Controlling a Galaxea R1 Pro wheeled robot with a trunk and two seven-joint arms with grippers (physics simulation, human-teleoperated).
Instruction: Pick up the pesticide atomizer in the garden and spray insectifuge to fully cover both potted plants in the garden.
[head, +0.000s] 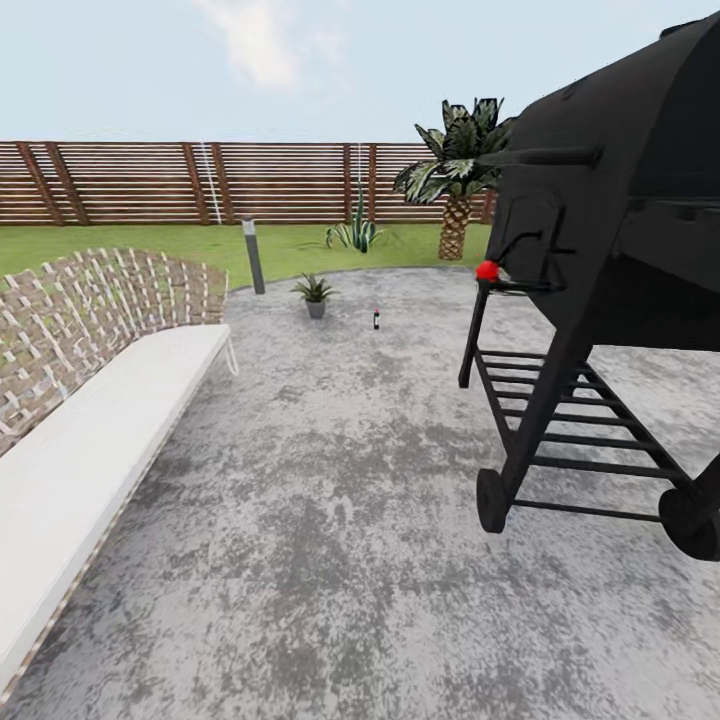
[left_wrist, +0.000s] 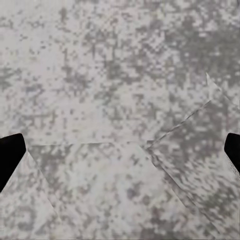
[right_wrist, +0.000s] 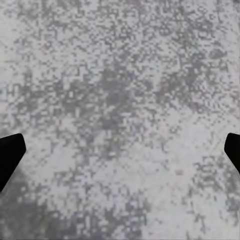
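Note:
The pesticide atomizer (head: 376, 319) stands upright far ahead on the mottled grey patio (head: 330, 520), a slim dark bottle. To its left, one potted plant (head: 315, 294) with pointed green leaves sits in a small grey pot near the patio's far edge. In the left wrist view my left gripper (left_wrist: 120, 150) hangs open over bare paving, its dark fingertips (left_wrist: 10, 157) at the frame's sides. My right gripper (right_wrist: 120, 152) is likewise open above the paving, with nothing between its fingertips (right_wrist: 9, 155).
A large black barbecue grill (head: 610, 270) on wheels stands close on the right. A long white bench (head: 80, 440) with a woven back runs along the left. Beyond the patio are lawn, a grey bollard lamp (head: 254, 256), an agave clump (head: 355, 233), a palm (head: 458, 180) and a brown slatted fence (head: 200, 182).

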